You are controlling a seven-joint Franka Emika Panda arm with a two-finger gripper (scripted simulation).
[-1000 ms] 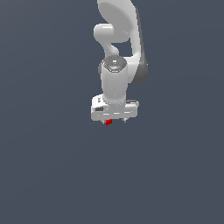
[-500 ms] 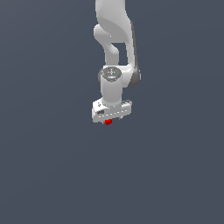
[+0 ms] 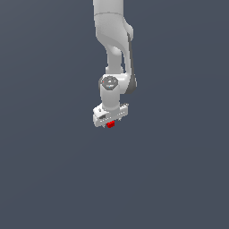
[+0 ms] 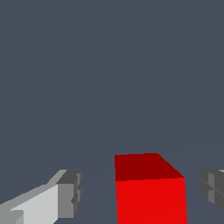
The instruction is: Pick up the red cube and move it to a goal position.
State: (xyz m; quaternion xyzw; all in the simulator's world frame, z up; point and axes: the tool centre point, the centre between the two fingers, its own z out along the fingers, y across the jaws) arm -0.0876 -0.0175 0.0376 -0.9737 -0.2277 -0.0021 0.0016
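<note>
Now the red cube [image 4: 150, 188] is framed between the two grey fingertips [image 4: 70, 194] in the wrist view, with the jaws spread and a gap of bare grey visible on either side of the block, so no contact is being made yet. From the exterior view, the red cube [image 3: 110, 125] is seen peeking out just beneath the white gripper [image 3: 110, 122], tucked directly under the head and slightly toward that view's left of the arm's column. Whether the cube is resting on a surface cannot be told (the backdrop is one flat grey, no edge is shown). The cube looks equal-sided, so no long axis has to be matched; the coming move is judged to turn simply on closing inward, since the block already lies on the line between the fingertips. No goal marker can be made out in either picture.
</note>
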